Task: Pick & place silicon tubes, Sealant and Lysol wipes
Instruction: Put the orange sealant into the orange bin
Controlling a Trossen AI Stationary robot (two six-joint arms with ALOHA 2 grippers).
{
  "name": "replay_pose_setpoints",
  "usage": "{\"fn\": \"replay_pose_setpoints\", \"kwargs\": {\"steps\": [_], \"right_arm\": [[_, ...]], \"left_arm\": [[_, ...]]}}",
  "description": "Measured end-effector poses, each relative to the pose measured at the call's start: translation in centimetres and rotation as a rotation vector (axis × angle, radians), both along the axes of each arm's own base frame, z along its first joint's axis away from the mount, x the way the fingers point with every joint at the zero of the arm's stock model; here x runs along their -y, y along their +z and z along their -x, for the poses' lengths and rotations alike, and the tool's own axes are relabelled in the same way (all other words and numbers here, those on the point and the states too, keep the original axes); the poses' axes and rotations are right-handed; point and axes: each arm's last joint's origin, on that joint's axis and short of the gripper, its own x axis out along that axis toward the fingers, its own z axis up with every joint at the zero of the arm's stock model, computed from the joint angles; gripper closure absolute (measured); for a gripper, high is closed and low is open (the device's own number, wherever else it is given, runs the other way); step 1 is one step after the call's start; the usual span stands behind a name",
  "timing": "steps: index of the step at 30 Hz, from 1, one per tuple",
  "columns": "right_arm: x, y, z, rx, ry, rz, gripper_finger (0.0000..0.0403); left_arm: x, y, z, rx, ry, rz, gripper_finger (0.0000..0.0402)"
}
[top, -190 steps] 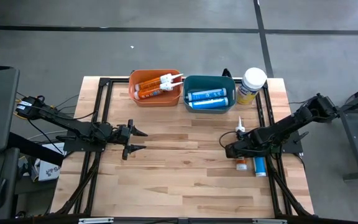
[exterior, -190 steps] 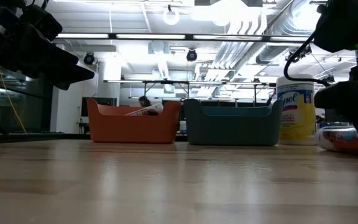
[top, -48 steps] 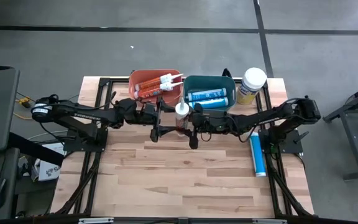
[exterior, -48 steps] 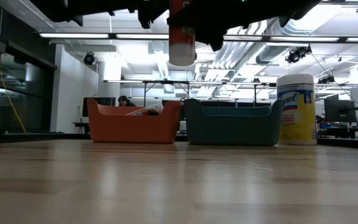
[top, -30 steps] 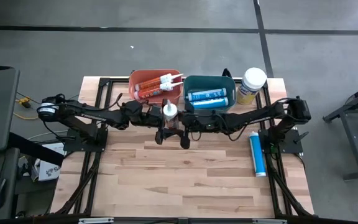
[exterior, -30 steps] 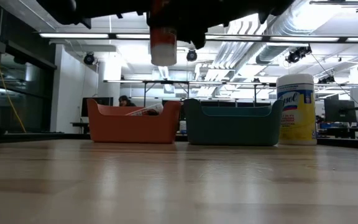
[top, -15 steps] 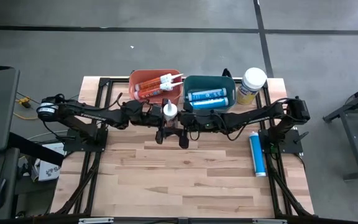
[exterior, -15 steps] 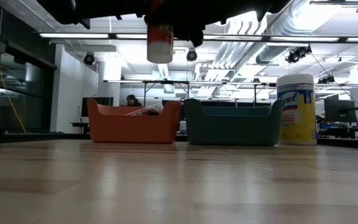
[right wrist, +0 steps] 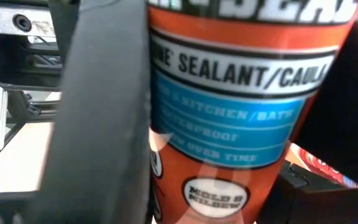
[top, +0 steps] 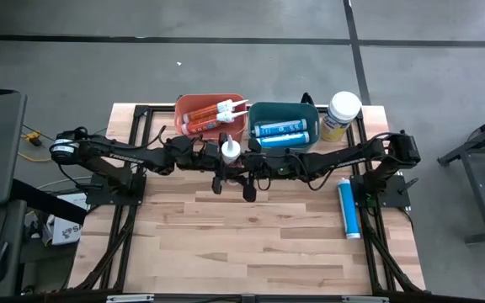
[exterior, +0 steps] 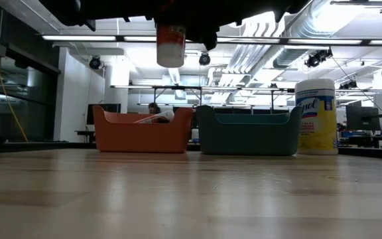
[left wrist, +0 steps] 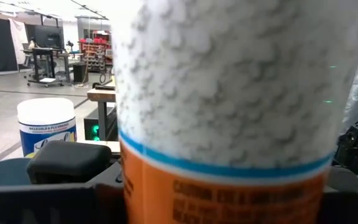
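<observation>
An orange-and-white sealant tube [top: 229, 151] hangs upright in the air over the table's middle, in front of the orange bin; the low view shows its lower end [exterior: 171, 46]. My right gripper [top: 242, 171] reaches in from the right and is shut on it. My left gripper [top: 216, 168] reaches in from the left, right at the tube, which fills the left wrist view [left wrist: 229, 93]. The Lysol wipes canister [top: 341, 114], white-lidded with a yellow label, stands on its base at the far right [exterior: 316, 116]. My right gripper pinches the tube's orange labelled body [right wrist: 229, 124] between its two fingers [right wrist: 104, 112], which lie across the tube, coming level from the table's right. The tube is lifted clear of the table and stands about upright.
An orange bin [top: 179, 118] holds two orange tubes and a teal bin [top: 252, 126] holds blue tubes, both at the far edge. A blue tube [top: 349, 206] lies on the table at the right. The near half is bare wood.
Both arms and the tube went a little toward the table's left over a second ago. Since then they have stayed almost still, with the tube upright and clear of the table.
</observation>
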Motion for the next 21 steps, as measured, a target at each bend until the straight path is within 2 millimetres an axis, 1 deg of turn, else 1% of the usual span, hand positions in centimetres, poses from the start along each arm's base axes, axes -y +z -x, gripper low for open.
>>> {"fn": "replay_pose_setpoints", "kwargs": {"steps": [11, 12, 17, 19, 21], "right_arm": [[-0.06, -0.06, 0.01, -0.009, -0.006, -0.027, 0.0217], [-0.06, -0.06, 0.01, -0.011, -0.007, -0.029, 0.0210], [0.03, -0.11, 0.02, -0.018, -0.043, -0.057, 0.0097], [0.12, -0.18, 0.15, -0.039, -0.071, -0.053, 0.0071], [0.19, -0.39, 0.29, -0.069, -0.098, -0.050, 0.0059]], "left_arm": [[0.00, -0.05, -0.01, -0.005, -0.001, 0.006, 0.0239], [0.01, -0.05, -0.01, -0.006, -0.001, 0.005, 0.0239], [0.00, -0.30, -0.07, -0.027, -0.001, 0.004, 0.0239], [0.02, -0.44, -0.10, -0.039, 0.000, 0.001, 0.0239], [-0.02, -0.53, -0.11, -0.049, 0.010, -0.008, 0.0239]]}}
